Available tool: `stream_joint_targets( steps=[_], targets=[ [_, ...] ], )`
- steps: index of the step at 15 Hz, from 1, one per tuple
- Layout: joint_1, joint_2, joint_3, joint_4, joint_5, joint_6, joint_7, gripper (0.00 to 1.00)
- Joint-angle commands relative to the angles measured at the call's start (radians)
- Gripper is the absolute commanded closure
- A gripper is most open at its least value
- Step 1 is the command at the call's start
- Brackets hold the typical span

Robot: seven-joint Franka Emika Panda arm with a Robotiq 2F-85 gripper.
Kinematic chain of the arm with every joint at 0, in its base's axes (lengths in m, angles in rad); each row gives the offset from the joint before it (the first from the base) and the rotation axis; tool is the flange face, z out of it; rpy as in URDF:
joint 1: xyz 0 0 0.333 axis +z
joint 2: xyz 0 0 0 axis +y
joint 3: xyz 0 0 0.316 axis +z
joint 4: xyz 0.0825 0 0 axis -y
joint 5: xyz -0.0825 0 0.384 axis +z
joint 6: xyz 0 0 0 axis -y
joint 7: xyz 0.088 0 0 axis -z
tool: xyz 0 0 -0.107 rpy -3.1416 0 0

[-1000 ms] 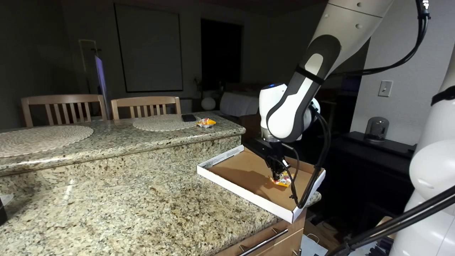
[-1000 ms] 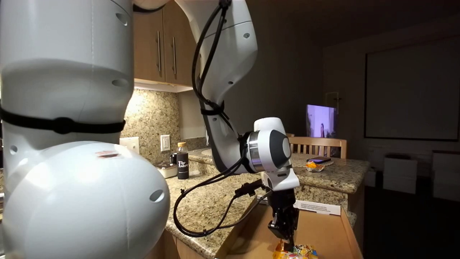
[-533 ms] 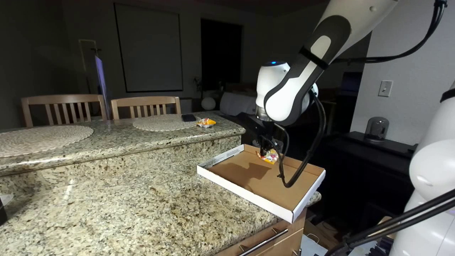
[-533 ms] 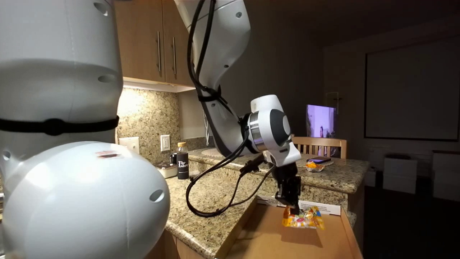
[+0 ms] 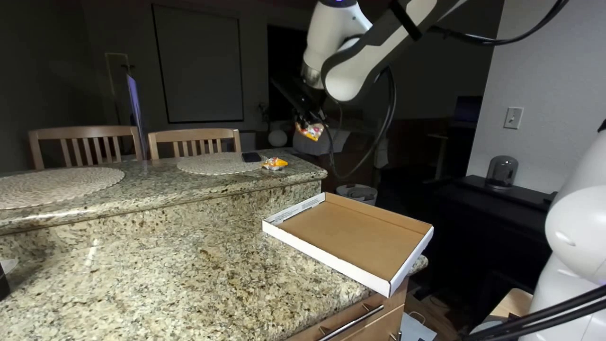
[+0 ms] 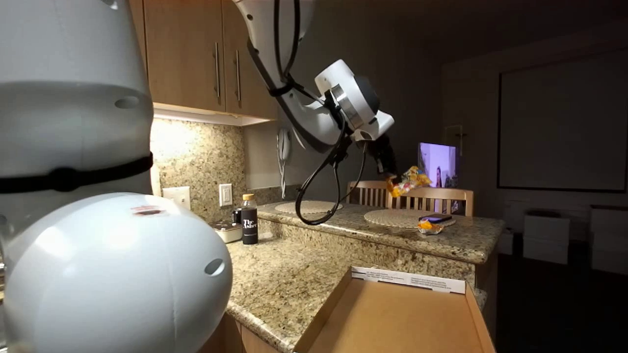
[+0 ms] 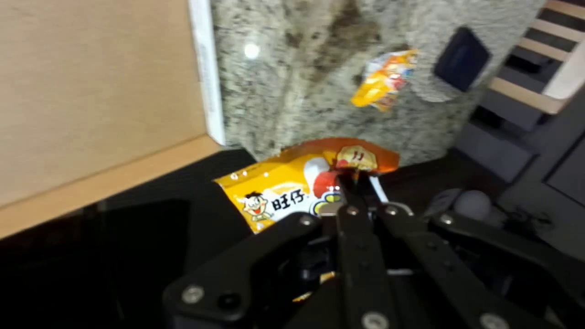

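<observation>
Here, gripper [image 7: 359,183] closed tight on packet [image 7: 292,183]

The gripper [image 7: 361,182] has lifted the yellow packet [image 7: 297,182] out of the box [image 5: 357,234].

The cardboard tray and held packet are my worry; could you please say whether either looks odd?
Slightly: the cardboard tray appears to jut past the edge of the counter, and the yellow packet sticks out lopsidedly from the gripper. No spill shows.
</observation>
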Motion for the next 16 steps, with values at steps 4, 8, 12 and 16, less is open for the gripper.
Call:
stream_joint_targets(
  steps=[4, 8, 12, 16],
  targets=[
    [-0.037, 0.185, 0.082, 0.48, -0.361, -0.151, 0.393, 0.53],
    [0.002, 0.299, 0.068, 0.631, -0.501, -0.285, 0.517, 0.29],
    [0.005, 0.322, 0.066, 0.562, -0.492, -0.253, 0.494, 0.03],
    [0.039, 0.262, 0.028, 0.368, -0.275, -0.14, 0.334, 0.0]
  ],
)
